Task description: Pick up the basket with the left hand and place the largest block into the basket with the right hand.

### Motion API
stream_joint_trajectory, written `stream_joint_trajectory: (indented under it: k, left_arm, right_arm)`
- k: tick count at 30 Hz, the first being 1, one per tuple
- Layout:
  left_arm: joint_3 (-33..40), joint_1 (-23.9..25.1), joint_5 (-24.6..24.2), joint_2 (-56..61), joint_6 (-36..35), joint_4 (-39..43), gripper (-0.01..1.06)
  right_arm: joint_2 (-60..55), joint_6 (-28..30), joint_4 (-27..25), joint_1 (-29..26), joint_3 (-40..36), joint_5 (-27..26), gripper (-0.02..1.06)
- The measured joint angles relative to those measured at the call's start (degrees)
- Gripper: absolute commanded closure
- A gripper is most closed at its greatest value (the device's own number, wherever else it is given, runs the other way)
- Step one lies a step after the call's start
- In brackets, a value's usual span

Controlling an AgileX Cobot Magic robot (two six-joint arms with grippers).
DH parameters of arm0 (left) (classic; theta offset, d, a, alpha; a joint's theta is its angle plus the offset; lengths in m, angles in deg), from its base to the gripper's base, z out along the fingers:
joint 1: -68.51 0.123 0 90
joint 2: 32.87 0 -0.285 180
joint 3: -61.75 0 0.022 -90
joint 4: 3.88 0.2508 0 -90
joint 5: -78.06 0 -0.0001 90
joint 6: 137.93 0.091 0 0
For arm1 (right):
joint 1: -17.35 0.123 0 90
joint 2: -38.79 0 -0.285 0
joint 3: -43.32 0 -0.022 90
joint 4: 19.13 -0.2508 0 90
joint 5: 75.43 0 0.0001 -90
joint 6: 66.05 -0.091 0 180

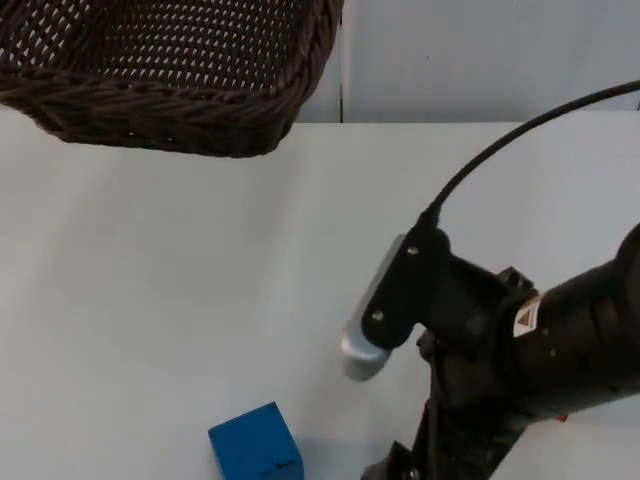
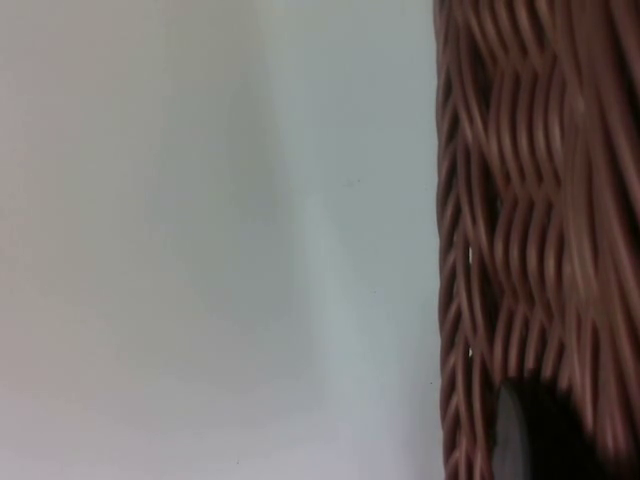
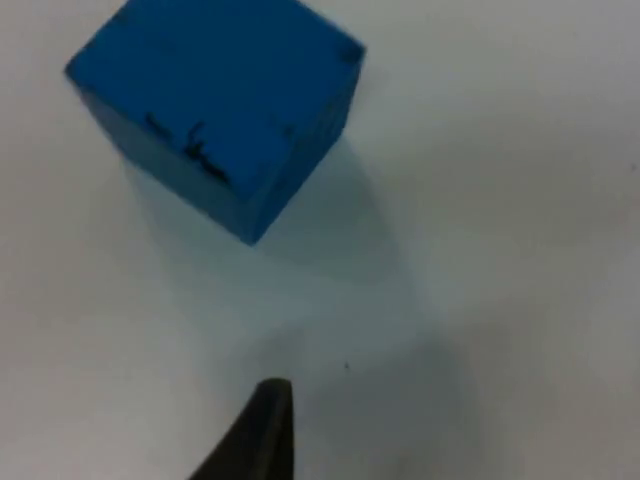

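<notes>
The dark brown wicker basket (image 1: 170,80) hangs in the air over the table's far left, and its shadow lies on the white top below. In the left wrist view its woven wall (image 2: 530,220) stands close, with my left gripper's fingertip (image 2: 525,440) pressed against it, shut on the basket. A blue block (image 1: 256,444) sits at the near edge of the table. My right gripper (image 1: 398,466) hovers just right of the block and is open, holding nothing. The right wrist view has the blue block (image 3: 215,110) ahead of one black fingertip (image 3: 262,430), a short gap apart.
The grey partition wall (image 1: 480,60) closes the far side of the white table (image 1: 200,300). A sliver of something red (image 1: 561,418) peeks out beside the right arm. The right arm covers the table's near right part.
</notes>
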Motion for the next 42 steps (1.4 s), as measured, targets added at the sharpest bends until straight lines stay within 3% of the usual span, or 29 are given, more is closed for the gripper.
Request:
stream_joint_trajectory:
  k: [2, 10, 14, 19, 22, 35, 42]
  left_arm:
    - [0.0, 0.0, 0.0, 0.0, 0.0, 0.1, 1.05]
    - [0.0, 0.0, 0.0, 0.0, 0.0, 0.7, 1.05]
    - [0.0, 0.0, 0.0, 0.0, 0.0, 0.8, 1.05]
    - [0.0, 0.0, 0.0, 0.0, 0.0, 0.8, 1.05]
    - [0.0, 0.0, 0.0, 0.0, 0.0, 0.8, 1.05]
    - [0.0, 0.0, 0.0, 0.0, 0.0, 0.9, 1.05]
    - [0.0, 0.0, 0.0, 0.0, 0.0, 1.3, 1.05]
  right_arm:
    - [0.0, 0.4, 2.3, 0.0, 1.2, 2.6, 0.04]
    - [-0.5, 6.5, 3.3, 0.0, 7.9, 10.2, 0.04]
    - [-2.3, 12.3, -0.1, 0.0, 10.9, 14.4, 0.04]
    - [-7.1, 25.7, -9.6, 0.0, 15.7, 19.4, 0.04]
    - [-9.3, 28.6, -11.6, 0.0, 17.9, 21.4, 0.04]
    - [-17.7, 41.8, -12.6, 0.0, 29.0, 30.6, 0.04]
    - [-20.7, 43.6, -12.6, 0.0, 32.5, 33.4, 0.04]
